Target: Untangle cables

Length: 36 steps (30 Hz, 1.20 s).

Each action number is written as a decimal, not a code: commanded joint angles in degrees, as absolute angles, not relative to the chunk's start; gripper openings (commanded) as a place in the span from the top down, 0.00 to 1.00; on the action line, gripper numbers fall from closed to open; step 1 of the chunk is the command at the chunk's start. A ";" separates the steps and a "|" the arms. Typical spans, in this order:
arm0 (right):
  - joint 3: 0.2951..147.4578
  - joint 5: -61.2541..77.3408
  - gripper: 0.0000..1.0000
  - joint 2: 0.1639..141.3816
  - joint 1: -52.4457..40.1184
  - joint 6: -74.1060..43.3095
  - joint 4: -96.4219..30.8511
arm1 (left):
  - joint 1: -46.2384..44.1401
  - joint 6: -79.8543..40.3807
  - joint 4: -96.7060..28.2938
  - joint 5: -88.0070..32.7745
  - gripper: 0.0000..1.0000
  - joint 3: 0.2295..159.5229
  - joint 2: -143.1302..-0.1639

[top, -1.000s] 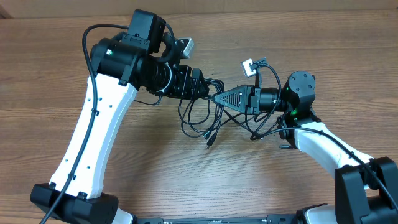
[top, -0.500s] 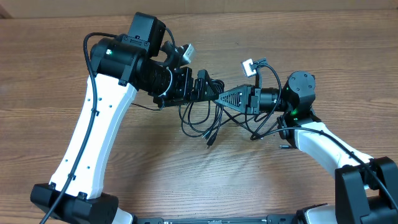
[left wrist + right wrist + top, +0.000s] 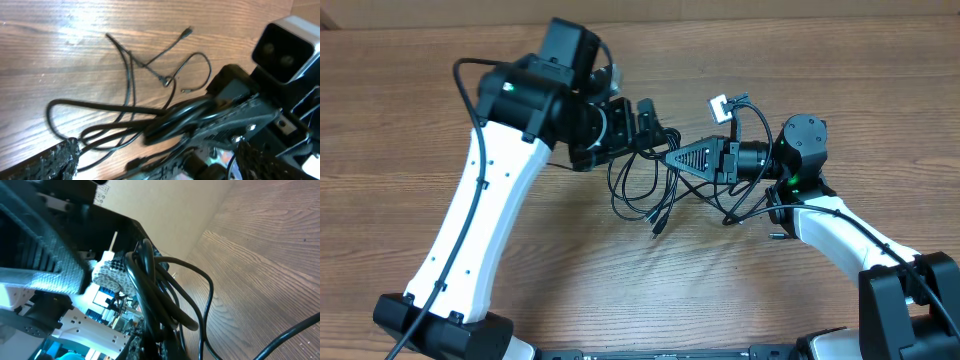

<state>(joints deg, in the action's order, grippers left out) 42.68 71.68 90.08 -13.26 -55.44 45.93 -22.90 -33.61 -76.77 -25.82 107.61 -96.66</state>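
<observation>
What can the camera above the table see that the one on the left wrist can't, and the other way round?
Only overhead: both arms whole, the left arm and the right arm, reaching toward each other over the table. Only left wrist: close up, several thin cord ends spread on the wood, where overhead shows just one clearly. Both: the cables, the wooden table, and the right tool clamped on the bundle.

Cables bunched between left claw and right claw block the middle; surrounding table lies open.
</observation>
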 commanded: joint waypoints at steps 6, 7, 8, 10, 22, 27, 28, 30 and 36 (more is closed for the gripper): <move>42.83 71.40 0.96 89.71 -13.10 -53.74 46.61 | -26.68 -46.83 -77.01 -17.50 0.00 107.70 -96.64; 42.83 71.40 0.96 89.71 -13.10 -53.54 46.61 | -26.68 -48.16 -77.38 -17.39 0.00 107.70 -96.64; 42.83 71.40 0.96 89.71 -13.10 -53.54 46.63 | -26.68 -49.25 -77.62 -17.41 0.00 107.70 -96.64; 42.83 71.37 0.96 89.71 -13.10 -53.52 46.61 | -26.68 -51.18 -77.82 -17.41 0.00 107.70 -96.64; 42.83 70.28 0.96 89.71 -13.10 -53.54 46.11 | -27.11 -55.48 -78.46 -17.78 0.00 107.68 -96.64; 42.83 70.13 0.96 89.71 -13.10 -53.58 45.95 | -28.23 -58.67 -78.61 -14.35 0.08 106.91 -96.64; 42.83 70.11 0.96 89.71 -13.10 -53.58 45.95 | -28.32 -59.02 -78.46 -14.00 0.10 106.80 -96.64; 42.83 70.11 0.96 89.71 -13.10 -53.58 45.95 | -28.36 -59.07 -77.60 -13.47 0.10 106.56 -96.64; 42.83 70.11 0.96 89.71 -13.10 -53.80 45.98 | -28.97 -60.86 -76.64 -8.43 0.10 106.45 -96.66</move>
